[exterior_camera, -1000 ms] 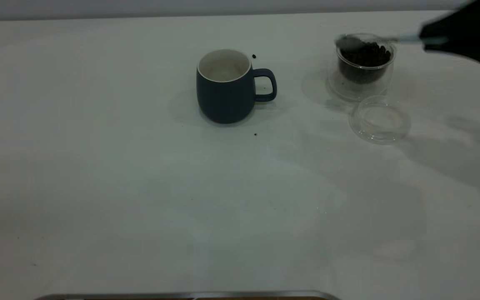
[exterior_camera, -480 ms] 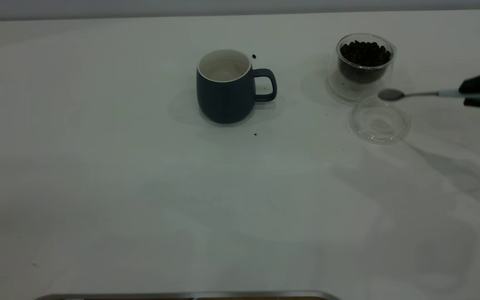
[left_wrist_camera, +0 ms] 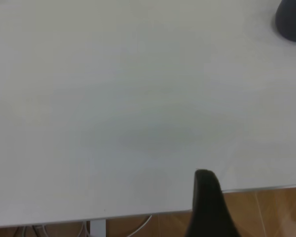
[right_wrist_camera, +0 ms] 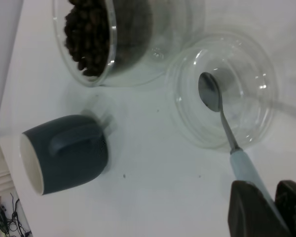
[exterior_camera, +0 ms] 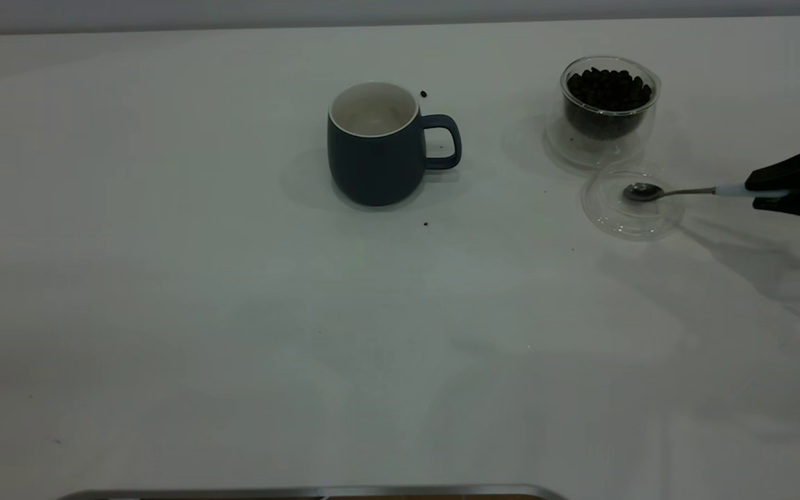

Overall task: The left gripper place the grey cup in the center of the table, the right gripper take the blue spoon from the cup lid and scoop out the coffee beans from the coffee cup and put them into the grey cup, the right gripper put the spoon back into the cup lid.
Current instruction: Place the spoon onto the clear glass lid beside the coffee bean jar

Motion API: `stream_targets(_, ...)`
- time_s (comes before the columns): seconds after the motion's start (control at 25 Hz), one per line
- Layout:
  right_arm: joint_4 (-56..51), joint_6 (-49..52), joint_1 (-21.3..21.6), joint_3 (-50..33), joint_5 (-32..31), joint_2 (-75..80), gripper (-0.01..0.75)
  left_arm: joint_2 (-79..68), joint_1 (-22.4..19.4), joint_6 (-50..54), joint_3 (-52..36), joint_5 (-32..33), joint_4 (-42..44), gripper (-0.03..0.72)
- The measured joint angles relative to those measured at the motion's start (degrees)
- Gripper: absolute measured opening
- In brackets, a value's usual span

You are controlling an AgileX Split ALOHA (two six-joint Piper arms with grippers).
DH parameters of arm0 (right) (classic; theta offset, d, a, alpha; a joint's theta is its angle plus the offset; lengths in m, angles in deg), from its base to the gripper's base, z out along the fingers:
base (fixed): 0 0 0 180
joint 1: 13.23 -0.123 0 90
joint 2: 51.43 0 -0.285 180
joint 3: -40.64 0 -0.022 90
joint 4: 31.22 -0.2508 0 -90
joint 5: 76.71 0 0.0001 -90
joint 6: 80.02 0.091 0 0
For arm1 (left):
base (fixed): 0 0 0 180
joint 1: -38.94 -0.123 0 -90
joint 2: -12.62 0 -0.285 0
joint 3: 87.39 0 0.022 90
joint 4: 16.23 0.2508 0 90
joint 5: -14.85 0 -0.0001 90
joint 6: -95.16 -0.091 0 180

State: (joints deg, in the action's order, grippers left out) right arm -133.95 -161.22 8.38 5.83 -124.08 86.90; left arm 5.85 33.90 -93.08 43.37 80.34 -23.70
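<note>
Just ahead of the right gripper: blue spoon, handle clamped, bowl over the cup lid | grey cup mid-table, far beyond spoon tip | coffee cup beside lid | remaining, likely: release spoon | left gripper parked, grip unclear
</note>
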Motion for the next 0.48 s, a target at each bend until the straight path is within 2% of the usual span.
stream_targets(0.48, 0.0, -2.67, 0.0, 2.86, -2.61, 3.66, 0.115, 0.0, 0.0, 0.0, 0.0, 0.0, 0.0, 0.551)
